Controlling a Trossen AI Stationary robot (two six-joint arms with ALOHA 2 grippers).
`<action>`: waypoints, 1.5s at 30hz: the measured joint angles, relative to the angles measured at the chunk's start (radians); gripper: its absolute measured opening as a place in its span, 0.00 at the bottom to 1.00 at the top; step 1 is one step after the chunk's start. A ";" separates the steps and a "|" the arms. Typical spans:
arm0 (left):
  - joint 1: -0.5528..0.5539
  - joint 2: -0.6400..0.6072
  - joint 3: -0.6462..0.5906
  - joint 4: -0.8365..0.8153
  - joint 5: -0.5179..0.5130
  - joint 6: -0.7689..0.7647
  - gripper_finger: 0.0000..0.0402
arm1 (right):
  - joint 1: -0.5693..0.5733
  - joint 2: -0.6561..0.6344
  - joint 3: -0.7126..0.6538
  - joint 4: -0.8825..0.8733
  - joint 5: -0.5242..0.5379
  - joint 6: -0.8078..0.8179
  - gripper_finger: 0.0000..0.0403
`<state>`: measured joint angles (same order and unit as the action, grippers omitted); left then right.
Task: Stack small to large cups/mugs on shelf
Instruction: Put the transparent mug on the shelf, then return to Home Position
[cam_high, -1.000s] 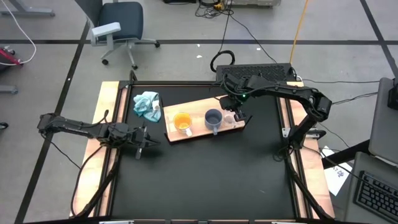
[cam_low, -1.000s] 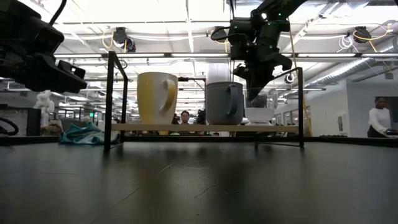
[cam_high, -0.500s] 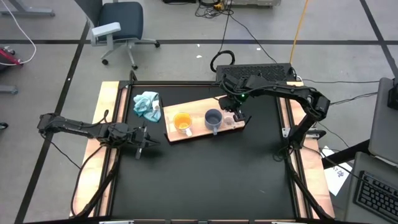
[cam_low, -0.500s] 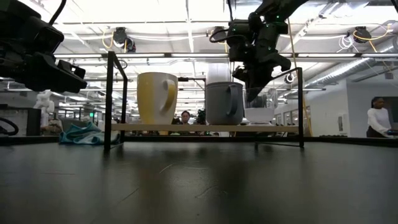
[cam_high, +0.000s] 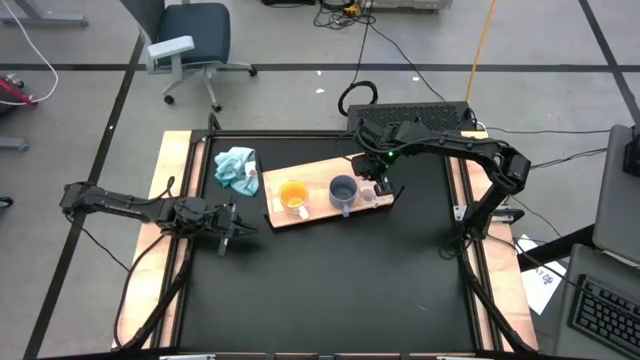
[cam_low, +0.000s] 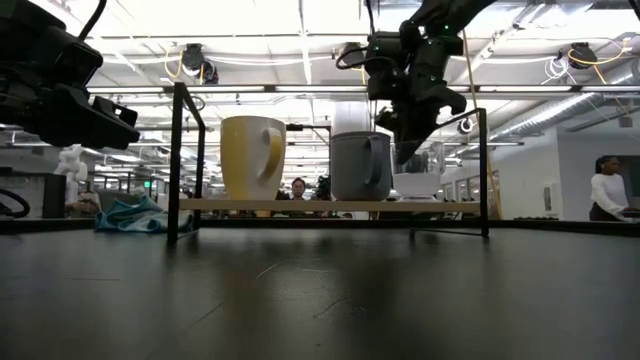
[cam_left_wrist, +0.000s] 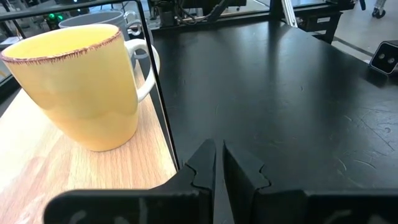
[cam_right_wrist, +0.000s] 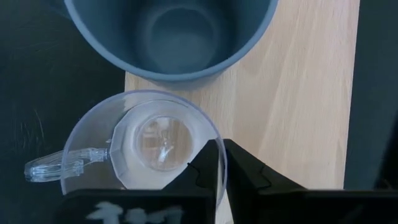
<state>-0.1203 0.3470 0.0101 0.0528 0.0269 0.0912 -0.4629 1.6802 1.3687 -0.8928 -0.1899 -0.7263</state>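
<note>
Wood carries all three vessels: the shelf (cam_high: 312, 172) holds the orange mug (cam_high: 293, 196), the grey-blue mug (cam_high: 343, 191) beside it, and the glass cup (cam_right_wrist: 144, 142) on the grey-blue mug's far side from the orange one, near the shelf's end. Every vessel looks empty; none sits inside another.

By my reading, the step in hand is the last placement, with the glass cup set down in the row from large to small. The right gripper (cam_right_wrist: 219, 163) hangs just over that cup, its jaws nipped on the glass rim or only just slackening; which of the two, I cannot tell. The next move calls for a clean release and a straight lift, so the light cup is not dragged or tipped against the grey-blue mug.

The left gripper (cam_left_wrist: 217, 163) waits low over the table on the orange mug's side of the shelf, jaws clenched on nothing.
</note>
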 joint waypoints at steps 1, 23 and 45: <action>0.000 0.000 0.000 0.000 0.000 0.000 0.08 | 0.000 0.000 -0.001 -0.002 0.001 0.002 0.04; 0.000 0.000 0.000 -0.001 0.001 -0.003 0.08 | 0.000 0.003 -0.003 -0.002 0.002 0.007 0.18; 0.000 0.000 0.000 0.000 0.001 -0.011 0.08 | 0.002 -0.019 -0.002 -0.018 0.001 0.012 0.18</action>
<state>-0.1202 0.3470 0.0105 0.0525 0.0277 0.0801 -0.4608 1.6608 1.3666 -0.9104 -0.1886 -0.7147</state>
